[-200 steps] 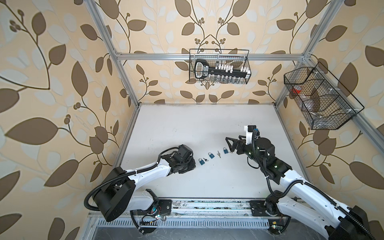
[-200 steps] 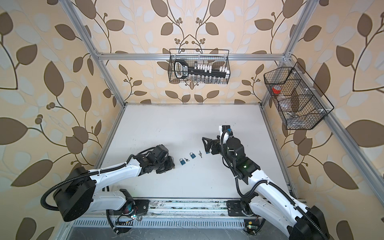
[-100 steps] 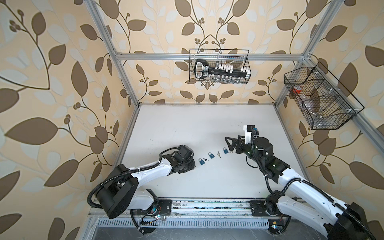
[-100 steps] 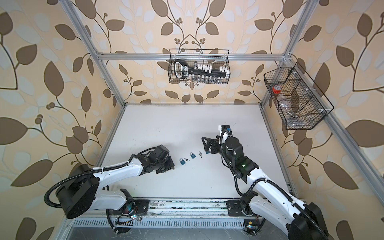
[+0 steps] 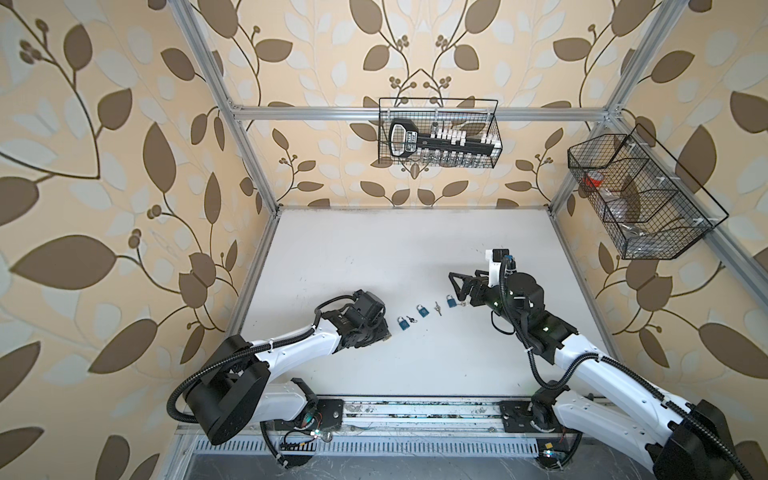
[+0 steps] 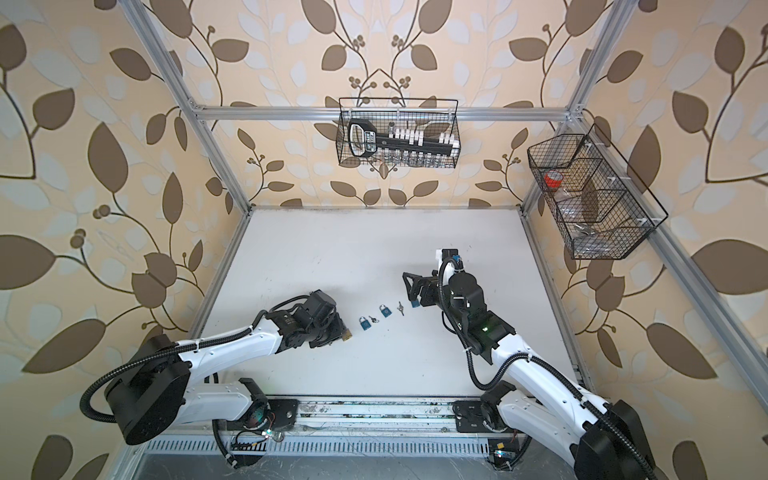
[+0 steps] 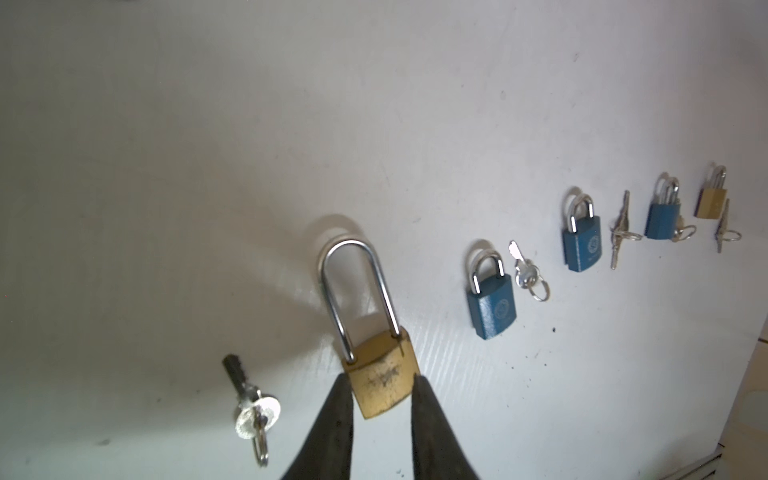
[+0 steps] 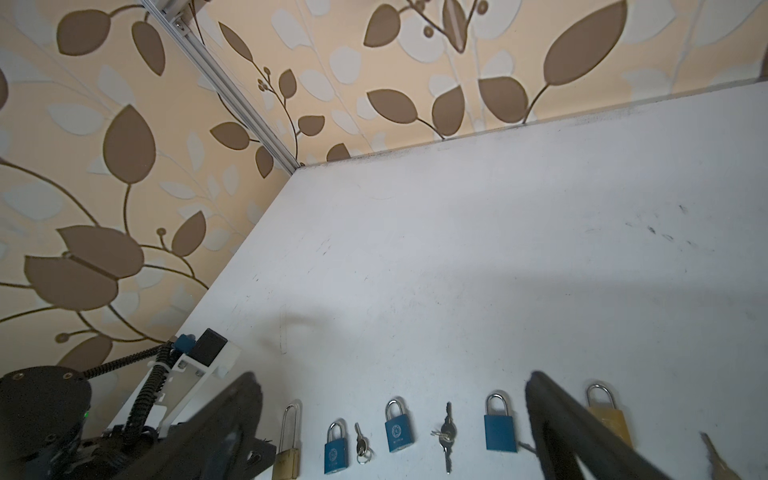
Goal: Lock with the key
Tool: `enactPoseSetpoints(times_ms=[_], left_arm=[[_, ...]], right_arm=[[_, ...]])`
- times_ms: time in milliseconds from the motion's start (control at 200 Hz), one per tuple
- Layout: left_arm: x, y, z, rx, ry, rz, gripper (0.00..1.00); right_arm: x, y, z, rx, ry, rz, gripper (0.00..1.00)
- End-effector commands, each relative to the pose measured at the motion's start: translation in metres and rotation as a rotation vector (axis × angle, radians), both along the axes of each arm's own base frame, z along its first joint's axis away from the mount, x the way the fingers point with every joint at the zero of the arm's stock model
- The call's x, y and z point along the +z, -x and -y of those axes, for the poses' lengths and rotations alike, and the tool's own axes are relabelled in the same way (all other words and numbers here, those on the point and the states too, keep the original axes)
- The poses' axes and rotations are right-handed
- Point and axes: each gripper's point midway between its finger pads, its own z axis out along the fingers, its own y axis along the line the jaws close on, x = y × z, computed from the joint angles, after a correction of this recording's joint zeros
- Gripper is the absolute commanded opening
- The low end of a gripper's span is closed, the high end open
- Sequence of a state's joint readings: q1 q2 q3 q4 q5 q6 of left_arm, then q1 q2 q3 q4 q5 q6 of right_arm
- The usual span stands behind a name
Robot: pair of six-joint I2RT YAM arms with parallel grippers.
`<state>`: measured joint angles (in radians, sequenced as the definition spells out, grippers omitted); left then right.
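Left claw (image 7: 379, 386) part open and opening, fingertips just over the body of the long-shackle brass padlock (image 7: 380, 370), the lock lying flat on the table (image 5: 415, 249), left of middle and nearer the front edge; if the pinch sits low on smooth brass, on a lift it may twist or squirt out, that tall shackle levering it round; its likely key (image 7: 251, 405) lies just beside, flat and thin, easy to nudge away; right claw (image 5: 457, 287) gapes wide, holding nothing, over the rightward end of the row of blue padlocks (image 7: 492, 305); reaching across risks scattering them, grabbing a wrong key, or clashing arms.
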<state>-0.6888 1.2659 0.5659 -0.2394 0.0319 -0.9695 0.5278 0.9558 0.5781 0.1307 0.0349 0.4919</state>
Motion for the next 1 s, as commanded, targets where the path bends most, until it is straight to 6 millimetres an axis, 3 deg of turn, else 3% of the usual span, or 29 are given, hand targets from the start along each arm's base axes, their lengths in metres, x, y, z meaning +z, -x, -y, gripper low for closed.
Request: enactPoseSetpoints(times_ms=[0,200,335,420,495,615,690,775,845,910,945,995], left_arm=[[0.003,0.000,-0.005,0.002,-0.031,0.020,0.26],[0.031,-0.009,-0.008,-0.030,-0.074,0.089,0.38],[0.083,-0.029,-0.010,-0.118,-0.135,0.284,0.42],[0.119,-0.045,0.003,-0.200,-0.119,0.453,0.44],[0.143,-0.060,0.015,-0.241,-0.103,0.592,0.53],[0.166,-0.087,0.016,-0.200,-0.154,0.750,0.65],[0.167,-0.105,0.011,-0.131,-0.145,0.785,0.70],[0.166,-0.117,0.016,-0.167,-0.102,0.796,0.74],[0.171,-0.125,-0.003,-0.106,-0.210,0.841,0.79],[0.183,-0.129,-0.024,-0.043,-0.300,0.927,0.91],[0.188,-0.129,-0.034,-0.019,-0.334,0.959,0.98],[0.190,-0.131,-0.052,0.016,-0.380,0.958,0.99]], right_arm=[[0.017,-0.003,0.003,-0.018,-0.003,0.043,0.99],[0.011,-0.009,0.019,-0.118,0.021,0.017,0.98],[-0.001,-0.018,0.047,-0.273,0.068,-0.013,0.98],[-0.003,-0.031,0.064,-0.357,0.067,0.010,0.98],[-0.003,-0.046,0.079,-0.424,0.038,0.040,0.98],[0.000,-0.067,0.121,-0.592,0.001,0.075,0.97],[0.002,-0.070,0.153,-0.691,-0.008,0.112,0.97],[-0.001,-0.065,0.187,-0.777,0.029,0.151,0.97],[-0.004,-0.058,0.208,-0.808,0.086,0.187,0.97],[-0.004,-0.050,0.222,-0.812,0.134,0.226,0.98],[-0.005,-0.047,0.225,-0.805,0.162,0.242,0.99],[-0.006,-0.043,0.226,-0.781,0.211,0.261,0.99]])
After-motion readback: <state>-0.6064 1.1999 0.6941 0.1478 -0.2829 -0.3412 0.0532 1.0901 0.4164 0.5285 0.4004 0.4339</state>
